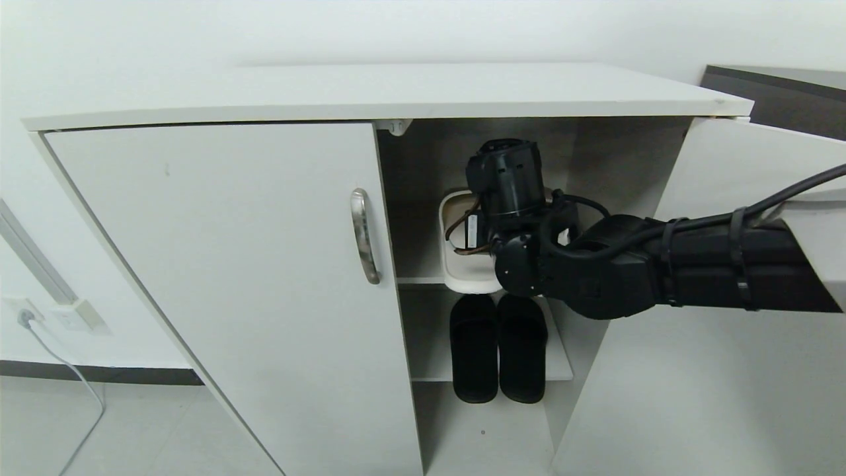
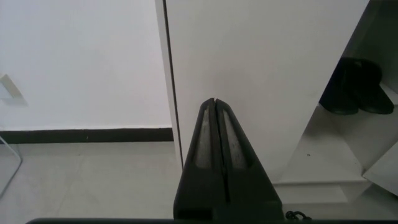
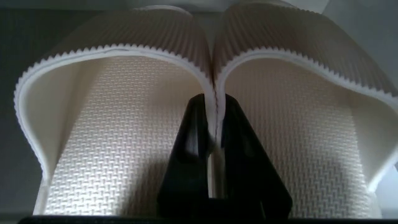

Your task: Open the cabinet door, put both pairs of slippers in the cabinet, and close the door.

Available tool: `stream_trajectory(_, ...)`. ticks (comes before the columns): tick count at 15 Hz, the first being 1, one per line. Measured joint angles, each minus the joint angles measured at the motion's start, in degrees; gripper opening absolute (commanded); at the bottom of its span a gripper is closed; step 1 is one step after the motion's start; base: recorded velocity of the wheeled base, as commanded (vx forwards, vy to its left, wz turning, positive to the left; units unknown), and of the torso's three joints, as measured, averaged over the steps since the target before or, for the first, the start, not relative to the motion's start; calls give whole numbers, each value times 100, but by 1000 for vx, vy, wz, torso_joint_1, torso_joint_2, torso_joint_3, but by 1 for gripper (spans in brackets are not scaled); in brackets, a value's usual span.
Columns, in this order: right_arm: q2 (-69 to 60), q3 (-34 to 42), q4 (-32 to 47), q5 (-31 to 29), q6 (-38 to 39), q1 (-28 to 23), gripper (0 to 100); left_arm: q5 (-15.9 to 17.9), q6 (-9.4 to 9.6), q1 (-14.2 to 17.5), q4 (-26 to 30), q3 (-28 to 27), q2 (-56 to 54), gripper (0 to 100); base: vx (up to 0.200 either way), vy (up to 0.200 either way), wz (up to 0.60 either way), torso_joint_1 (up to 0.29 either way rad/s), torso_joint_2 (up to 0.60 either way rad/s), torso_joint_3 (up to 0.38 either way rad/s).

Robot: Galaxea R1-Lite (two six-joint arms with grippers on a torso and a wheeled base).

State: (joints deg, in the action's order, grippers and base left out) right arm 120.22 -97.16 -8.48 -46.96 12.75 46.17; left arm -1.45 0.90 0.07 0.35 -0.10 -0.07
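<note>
The white cabinet (image 1: 396,92) has its right door (image 1: 714,383) swung open and its left door (image 1: 218,264) closed. A pair of black slippers (image 1: 499,347) lies side by side on the lower shelf (image 1: 428,360), also seen as black slippers (image 2: 357,87) from the left wrist. The pair of white slippers (image 1: 462,271) rests on the upper shelf (image 1: 416,280), toes inward. My right gripper (image 3: 214,134) is shut on the two touching inner straps of the white slippers (image 3: 124,149). Low in front of the closed door, my left gripper (image 2: 214,106) is shut with nothing in it.
A metal handle (image 1: 365,236) sits on the closed left door. A wall socket with a cable (image 1: 26,318) is at the lower left beside the cabinet. The open right door stands close to my right arm. Bare floor (image 2: 93,180) lies before the cabinet.
</note>
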Motion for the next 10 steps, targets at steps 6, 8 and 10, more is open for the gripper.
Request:
stream_trajectory(6, 312, -282, 68, 73, -129, -210, 0, 0, -1, 2, 0, 0, 0, 0, 0, 0, 0, 0, 0, 0)
stream_trajectory(8, 343, -290, 96, 169, -126, -207, 0, 0, -1, 2, -2, 0, 0, 0, 0, 0, 0, 0, 0, 0)
stream_trajectory(10, 369, -290, 94, 172, -116, -218, 0, 0, -1, 0, -2, 0, 0, 0, 0, 0, 0, 0, 0, 0)
